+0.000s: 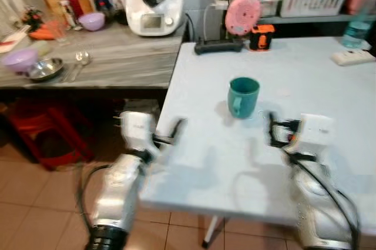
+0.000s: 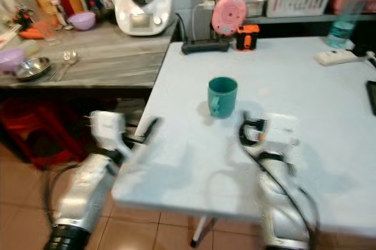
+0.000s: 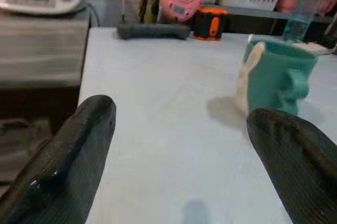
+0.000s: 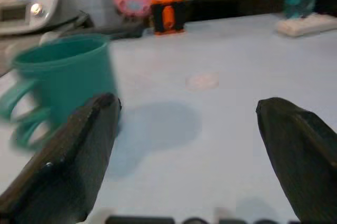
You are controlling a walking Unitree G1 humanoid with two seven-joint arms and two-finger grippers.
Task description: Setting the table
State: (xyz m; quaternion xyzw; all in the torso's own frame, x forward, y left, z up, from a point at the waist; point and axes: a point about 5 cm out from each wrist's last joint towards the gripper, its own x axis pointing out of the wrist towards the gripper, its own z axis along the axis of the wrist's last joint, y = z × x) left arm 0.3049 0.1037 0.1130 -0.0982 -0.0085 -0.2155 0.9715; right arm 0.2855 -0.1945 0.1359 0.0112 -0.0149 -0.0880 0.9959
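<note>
Nearest the camera, two silver arms are seen reaching over the near edge of a pale blue table (image 1: pixel 329 79). On the left, the left gripper (image 1: pixel 176 129) is held just above the table's near left corner, and its black fingers (image 3: pixel 79 155) are spread wide apart with nothing between them. On the right, the right gripper (image 1: pixel 271 127) is held low over the tabletop, and its fingers (image 4: pixel 73 161) are likewise parted and empty. Between and just beyond the two grippers, a teal mug (image 1: pixel 243 97) is stood upright on the table, with its handle turned toward the robot; it is touched by neither gripper, and it lies nearer the right one. Further back along the table's far edge, a black power strip (image 1: pixel 218 45), a round pink device (image 1: pixel 242 15) and a small orange and black object (image 1: pixel 262 36) are set close together, while a white power strip (image 1: pixel 352 57) and a clear water bottle (image 1: pixel 357 26) are placed toward the far right. A grey wooden counter (image 1: pixel 129 62) is butted against the table's left side, and on it a white kitchen machine (image 1: pixel 155 0), two purple bowls (image 1: pixel 21 59), a steel bowl (image 1: pixel 46 69) and some cutlery (image 1: pixel 81 60) are laid. Under the counter a red stool (image 1: pixel 41 135) is seen on the tiled floor (image 1: pixel 35 203).
</note>
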